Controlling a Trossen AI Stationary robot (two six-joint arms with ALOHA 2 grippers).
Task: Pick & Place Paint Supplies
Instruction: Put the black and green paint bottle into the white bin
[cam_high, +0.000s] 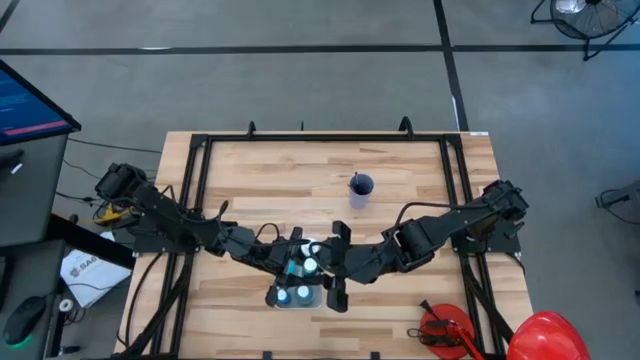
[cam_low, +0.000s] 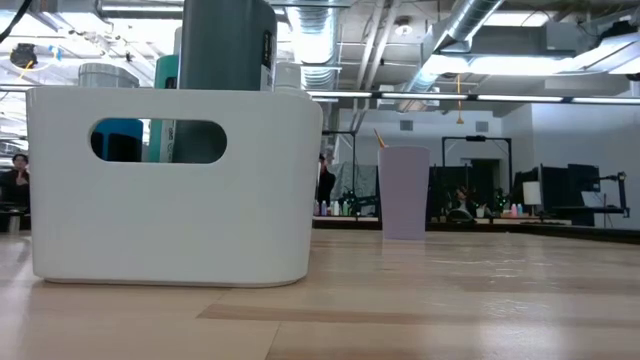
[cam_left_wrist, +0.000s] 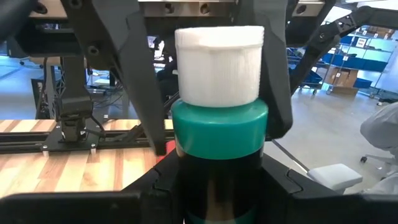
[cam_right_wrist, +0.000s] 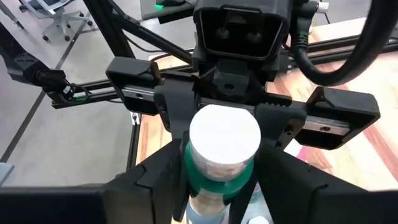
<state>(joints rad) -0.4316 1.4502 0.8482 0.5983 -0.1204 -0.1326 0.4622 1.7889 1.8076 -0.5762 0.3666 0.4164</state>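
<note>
A pale wooden desk (cam_high: 400, 290) seen from above, with two dark robot arms reaching in from either side and meeting near its front middle. Between them sits a small white bin (cam_low: 170, 185), which in the level view shows a dark grey bottle and teal shapes standing inside, rising above its rim. Just behind the bin, the two hands face each other over one paint bottle with a teal body and a white cap (cam_left_wrist: 219, 93). The left hand (cam_high: 290, 255) pinches this teal bottle; its wrist view shows the dark fingers (cam_left_wrist: 140, 93) pressed against both sides below the cap, the bottle standing upright with its long axis running up between them. The right hand (cam_high: 338, 262) comes from the opposite side and brackets the same bottle (cam_right_wrist: 222, 149), its fingers lying close to either side of the neck, though whether they already press on it is hard to tell from here. Both hands are equally near, so the bottle lies directly between them, above the bin's back edge. Farther back on the desk stands a lilac cup (cam_high: 361, 189) holding a thin brush, well apart from the arms.
</note>
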